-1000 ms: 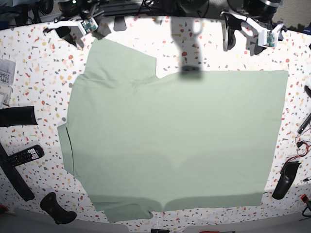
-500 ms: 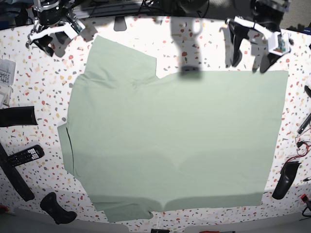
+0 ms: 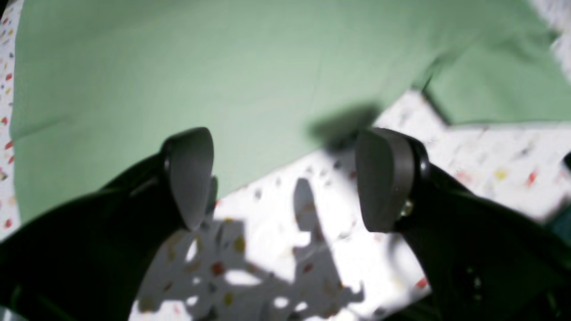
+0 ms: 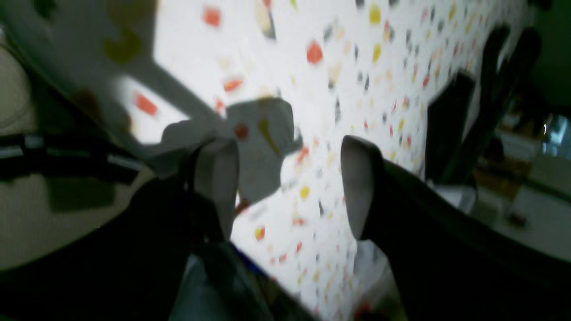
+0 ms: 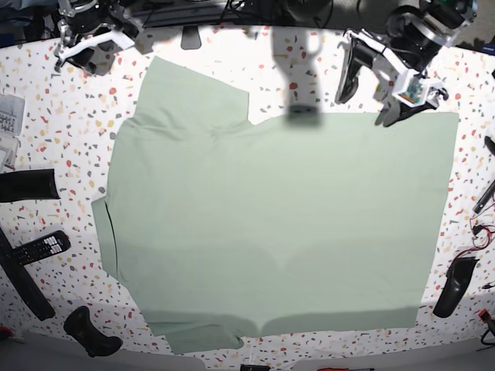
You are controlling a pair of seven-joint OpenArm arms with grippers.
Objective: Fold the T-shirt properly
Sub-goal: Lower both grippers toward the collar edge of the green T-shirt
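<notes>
The T-shirt [image 5: 271,216] lies spread flat, pale mint green, covering most of the speckled table [image 5: 46,93], with one sleeve [image 5: 189,97] at the far left and another at the near edge. My left gripper [image 5: 365,97] hovers open high over the shirt's far edge, near its right corner. In the left wrist view its fingertips [image 3: 189,178] stand wide apart, the left gripper [image 3: 287,187] empty above the T-shirt [image 3: 200,80] edge. My right gripper [image 5: 85,52] is at the far left corner, off the shirt. The right wrist view shows the right gripper [image 4: 290,187] open over bare table.
A remote control [image 5: 40,247] and long black objects [image 5: 27,185] lie along the left edge. Another black object [image 5: 89,332] sits at the near left, and one more [image 5: 455,286] at the near right with cables. Papers [image 5: 8,116] lie far left.
My left gripper has moved a little at the shirt's far edge. My right gripper has drifted left and back toward the table's far corner. The shirt has not moved.
</notes>
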